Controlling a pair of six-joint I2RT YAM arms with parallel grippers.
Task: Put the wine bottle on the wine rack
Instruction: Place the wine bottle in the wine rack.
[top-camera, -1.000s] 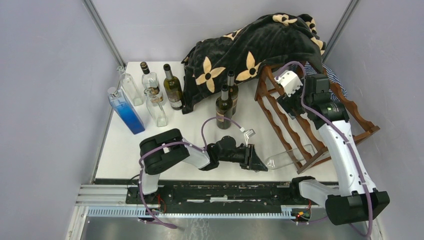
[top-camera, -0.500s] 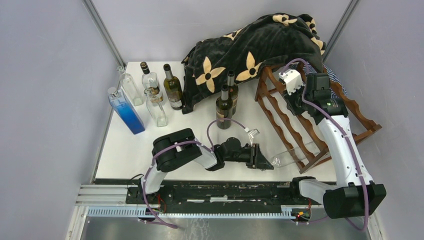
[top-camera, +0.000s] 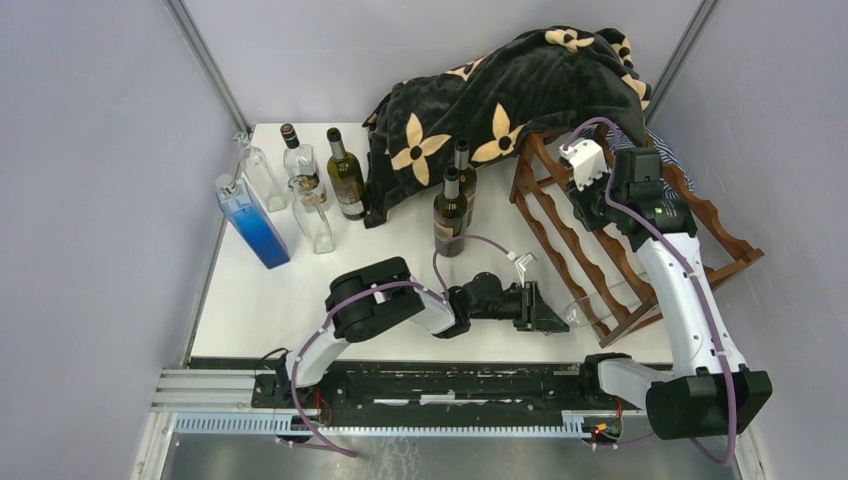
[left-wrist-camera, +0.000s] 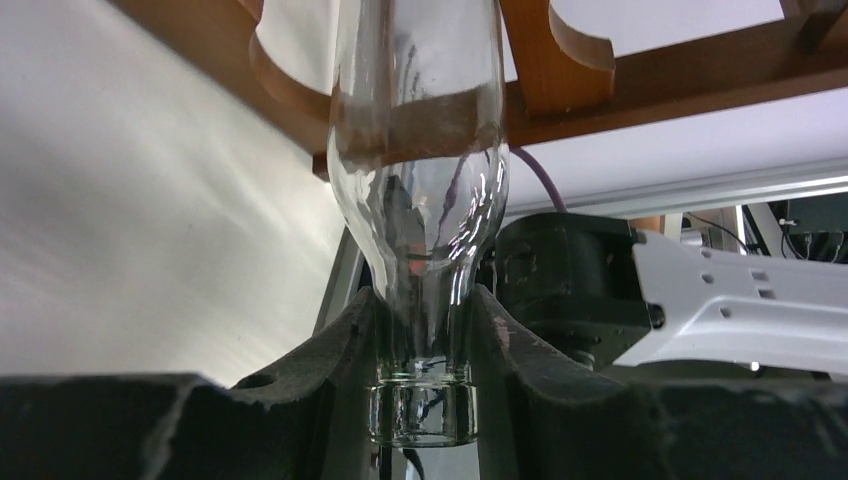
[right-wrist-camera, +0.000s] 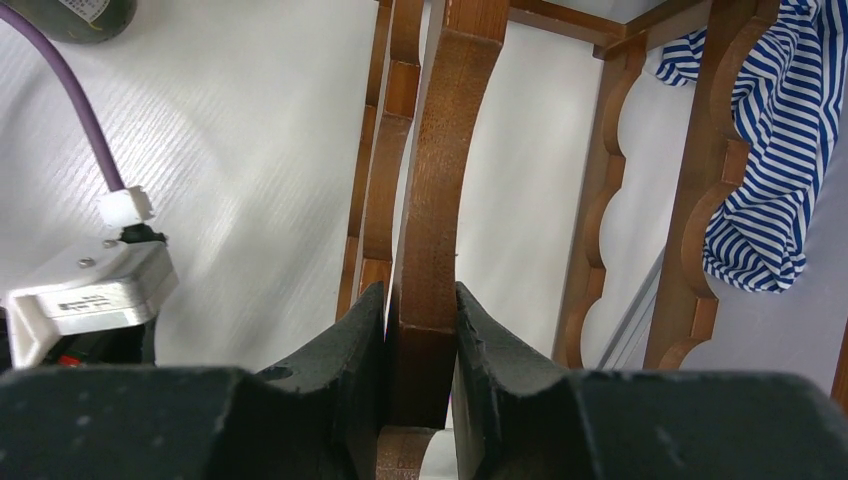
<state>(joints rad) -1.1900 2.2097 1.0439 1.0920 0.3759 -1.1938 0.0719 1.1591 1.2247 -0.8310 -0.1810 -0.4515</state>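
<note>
the clear glass wine bottle (top-camera: 600, 303) is lying on its side at the near right of the white table (top-camera: 260, 300), at about 4 o'clock from the table's middle in the top view. its long axis is running roughly from 8 o'clock to 2 o'clock. the neck is pointing toward 8 o'clock and the wide base is pointing toward 2 o'clock, in among the lowest scalloped rails of the wine rack (top-camera: 720, 235). the left gripper (left-wrist-camera: 425, 300) is clamping the bottle's neck just above the lip, one dark finger pressing on either side. in the left wrist view the glass body is crossing a brown rail.

the right gripper (right-wrist-camera: 420, 295) is squeezing a curved wooden rail of the rack between its fingers, at the rack's far end.

the rack is standing at 3 o'clock on the table. a black blanket (top-camera: 500, 90) with cream flowers is draping over the far side at 12 o'clock. two dark green bottles (top-camera: 449, 215) are standing near the middle, and a blue bottle (top-camera: 252, 222) is standing with several others at 10 o'clock. a blue and white striped cloth (right-wrist-camera: 770, 150) is showing behind the rack. pale grey walls (top-camera: 90, 200) are enclosing the table.
</note>
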